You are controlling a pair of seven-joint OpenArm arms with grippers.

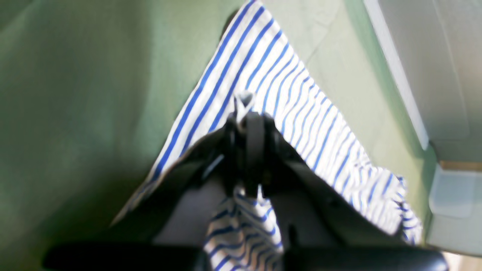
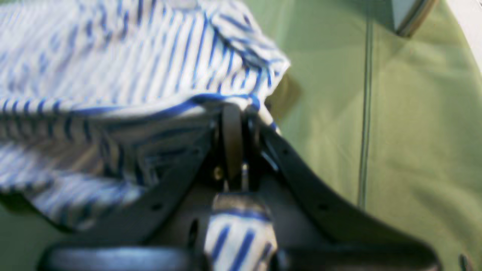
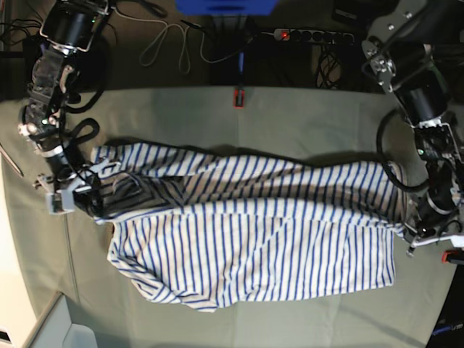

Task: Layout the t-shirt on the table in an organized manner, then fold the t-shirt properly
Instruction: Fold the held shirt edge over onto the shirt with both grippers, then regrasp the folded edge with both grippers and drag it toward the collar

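The t-shirt (image 3: 246, 239) hangs stretched over the tabletop (image 3: 304, 123) between the left pincer (image 1: 246, 113) and right pincer (image 2: 235, 113), each pinching an edge, so uneven pulling could slip cloth free.

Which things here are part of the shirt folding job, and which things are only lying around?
Part of the job:
- t-shirt, stretched between both arms
- table
- left gripper, shut on the t-shirt
- right gripper, shut on the t-shirt

Only lying around:
- power strip behind the table
- white cable
- red clamp at the far edge
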